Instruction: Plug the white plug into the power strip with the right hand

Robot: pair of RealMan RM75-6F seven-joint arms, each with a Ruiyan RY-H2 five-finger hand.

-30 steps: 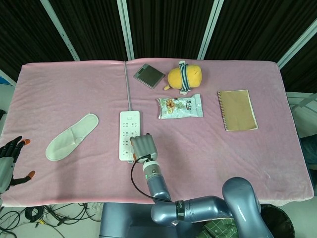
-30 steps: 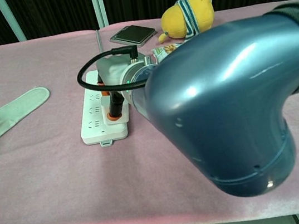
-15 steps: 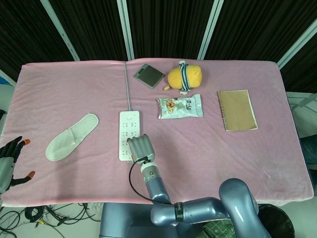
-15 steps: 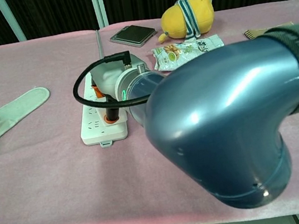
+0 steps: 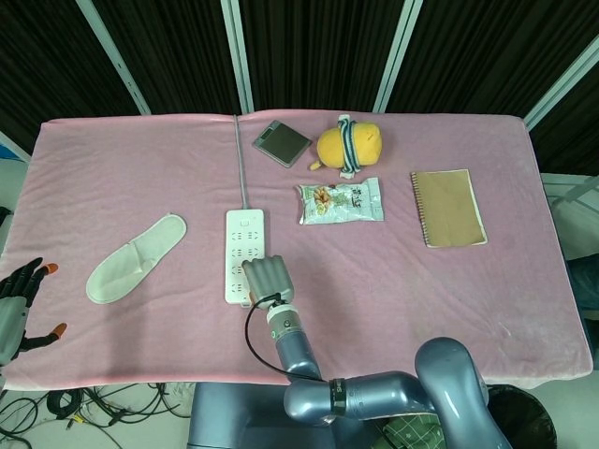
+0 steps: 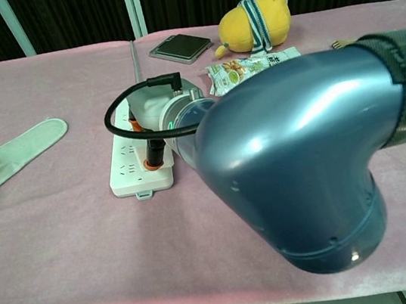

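The white power strip (image 5: 243, 245) (image 6: 129, 161) lies lengthwise left of the table's middle. My right hand (image 5: 267, 279) (image 6: 153, 113) sits over its near end, fingers curled down, and an orange fingertip (image 6: 148, 162) touches the white plug on the strip. The white plug is partly covered by this hand and shows nowhere else on the table. In the chest view my right arm fills the middle and right and blocks the strip's right side. My left hand (image 5: 17, 309) hangs off the table's near-left edge with its fingers spread, holding nothing.
A white slipper (image 5: 136, 257) (image 6: 5, 155) lies left of the strip. Behind it are a dark flat device (image 5: 281, 142), a yellow plush (image 5: 348, 145) and a snack packet (image 5: 340, 201). A brown notebook (image 5: 447, 208) lies to the right. The strip's cord (image 5: 241, 159) runs to the far edge.
My right hand has shifted slightly left over the strip's near end and settled there. The left hand has not moved.
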